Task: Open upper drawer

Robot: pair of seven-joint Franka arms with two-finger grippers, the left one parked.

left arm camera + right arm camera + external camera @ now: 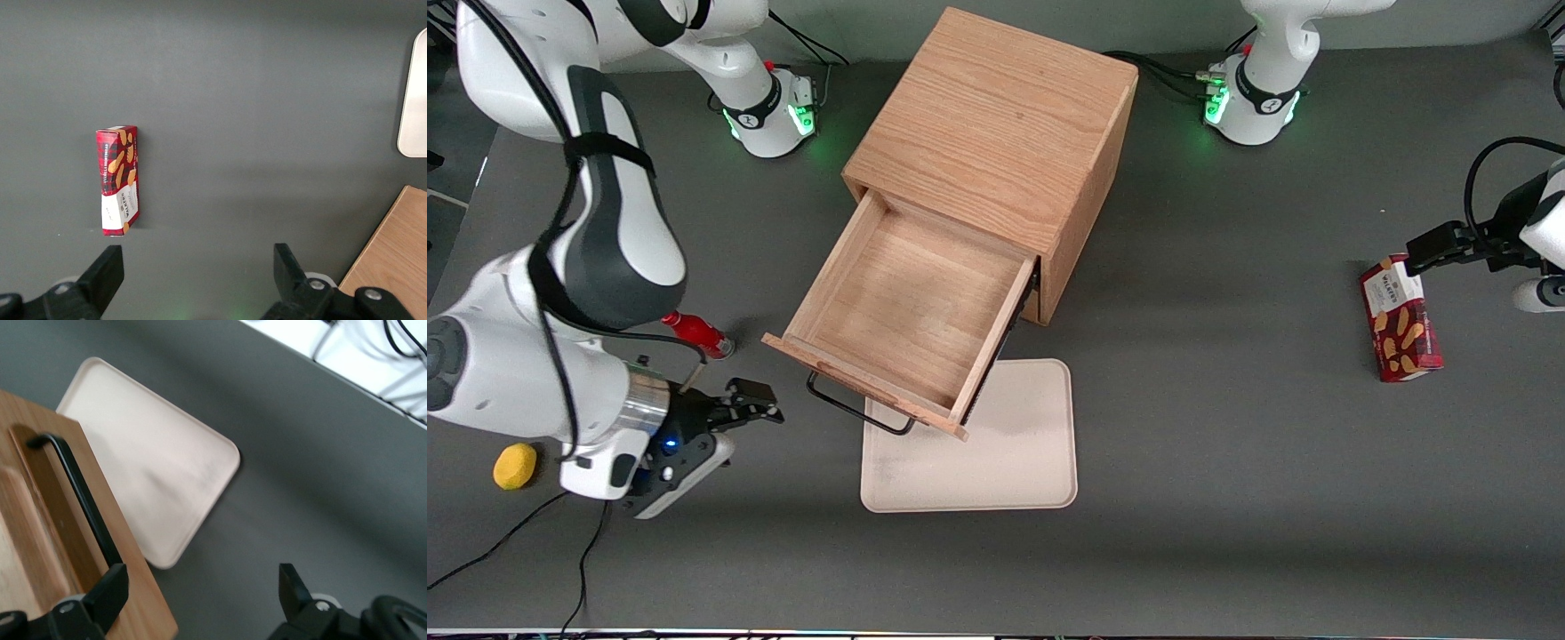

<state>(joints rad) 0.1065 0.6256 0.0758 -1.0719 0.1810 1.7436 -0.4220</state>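
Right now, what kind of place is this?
Probably a robotics lab bench: a grey table with robot arm bases bolted on and trailing cables, plus test props, namely a cabinet with its upper drawer pulled out. The hand hangs open beside the drawer, holding nothing.

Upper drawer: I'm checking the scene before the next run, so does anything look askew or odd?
Nothing damaged. The upper drawer stands pulled far out, empty, overhanging the beige tray. The gripper hovers beside its handle, jaws open, holding nothing.

Upper drawer (903, 307) above tray (996, 462); hand (751, 402) beside its handle (860, 414).
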